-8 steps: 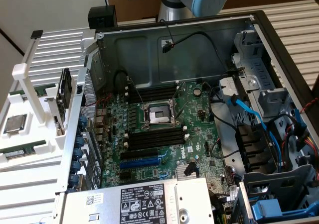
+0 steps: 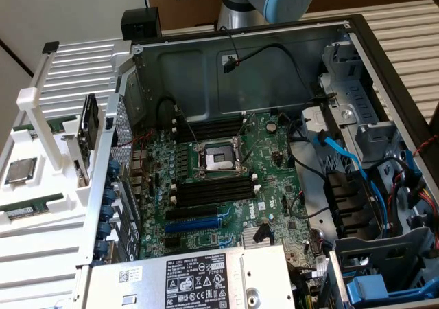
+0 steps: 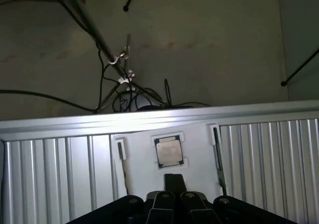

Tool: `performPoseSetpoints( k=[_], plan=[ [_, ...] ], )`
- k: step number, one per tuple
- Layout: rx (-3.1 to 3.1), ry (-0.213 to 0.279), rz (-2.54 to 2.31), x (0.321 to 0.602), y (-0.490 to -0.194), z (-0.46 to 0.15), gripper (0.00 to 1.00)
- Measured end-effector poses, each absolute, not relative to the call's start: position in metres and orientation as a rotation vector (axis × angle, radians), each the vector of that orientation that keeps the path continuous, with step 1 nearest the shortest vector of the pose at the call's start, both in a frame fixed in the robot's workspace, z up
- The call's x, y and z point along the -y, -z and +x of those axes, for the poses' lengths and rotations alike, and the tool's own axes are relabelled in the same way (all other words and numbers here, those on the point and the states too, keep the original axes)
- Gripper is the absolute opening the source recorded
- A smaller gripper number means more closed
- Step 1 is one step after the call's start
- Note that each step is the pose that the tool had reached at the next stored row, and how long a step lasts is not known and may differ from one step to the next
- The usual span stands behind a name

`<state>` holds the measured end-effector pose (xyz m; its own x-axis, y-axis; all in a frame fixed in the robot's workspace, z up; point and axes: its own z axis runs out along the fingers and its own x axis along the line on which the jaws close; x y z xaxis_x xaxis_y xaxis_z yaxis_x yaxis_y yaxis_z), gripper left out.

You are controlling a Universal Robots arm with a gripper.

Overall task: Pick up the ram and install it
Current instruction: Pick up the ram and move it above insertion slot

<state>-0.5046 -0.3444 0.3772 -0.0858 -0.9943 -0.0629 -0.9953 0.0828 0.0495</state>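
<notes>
The fingers (image 3: 170, 183) sit clenched on nothing high above the white holder; gripping the ram (image 2: 31, 208), nine o'clock of the socket (image 2: 216, 159), needs them parted and squared lengthwise.

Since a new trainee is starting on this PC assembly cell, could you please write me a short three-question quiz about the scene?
1. True or false: the gripper is holding the ram.
2. Where does the processor chip lie? A) in the white holder at the exterior view's left; B) in the motherboard socket; C) between the gripper's fingers.
3. Fill in: the gripper is ___ (open or shut).
Key: 1 false, the ram lies in the white holder; 2 A; 3 shut.
</notes>
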Motion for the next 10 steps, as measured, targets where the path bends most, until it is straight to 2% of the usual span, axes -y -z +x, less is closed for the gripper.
performPoseSetpoints(
  k=[4, 10],
  plan=[
    [-2.302, -0.119, -2.118, 0.3443, -0.3772, -0.5047, 0.1],
    [-2.279, -0.074, -2.14, 0.3446, -0.377, -0.5048, 0.1]
  ],
)
